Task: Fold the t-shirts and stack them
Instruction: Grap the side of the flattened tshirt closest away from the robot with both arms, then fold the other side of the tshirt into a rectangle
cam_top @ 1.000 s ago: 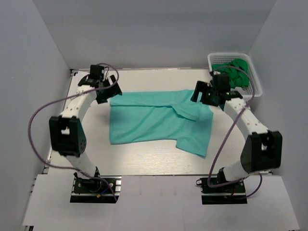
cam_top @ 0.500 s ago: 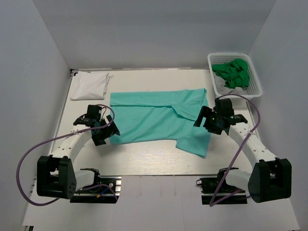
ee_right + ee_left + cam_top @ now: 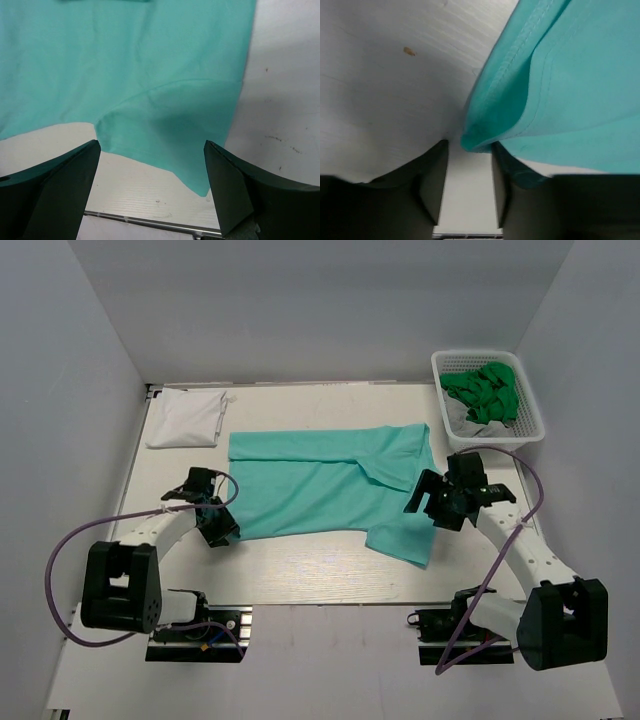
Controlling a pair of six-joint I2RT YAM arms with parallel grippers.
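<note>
A teal t-shirt (image 3: 320,485) lies spread flat mid-table, its right sleeve folded in. My left gripper (image 3: 222,530) is low at the shirt's near-left corner. In the left wrist view its jaws are partly closed, a gap still showing, and the bunched teal t-shirt corner (image 3: 485,130) sits between the left gripper's (image 3: 469,145) tips. My right gripper (image 3: 432,508) hovers wide open over the shirt's near-right part. In the right wrist view the teal t-shirt (image 3: 150,60) lies beyond the right gripper (image 3: 151,145), untouched. A folded white t-shirt (image 3: 185,418) rests at the far left.
A white mesh basket (image 3: 533,405) stands at the far right corner, holding bright green t-shirts (image 3: 487,390) over a grey-white one (image 3: 462,418). Bare tabletop (image 3: 300,570) runs along the near edge. Purple cables loop beside both arms.
Both arms swept from the far side toward the near edge. The left gripper dropped to the shirt's near-left corner and its jaws narrowed around it. The right gripper stayed wide open.
</note>
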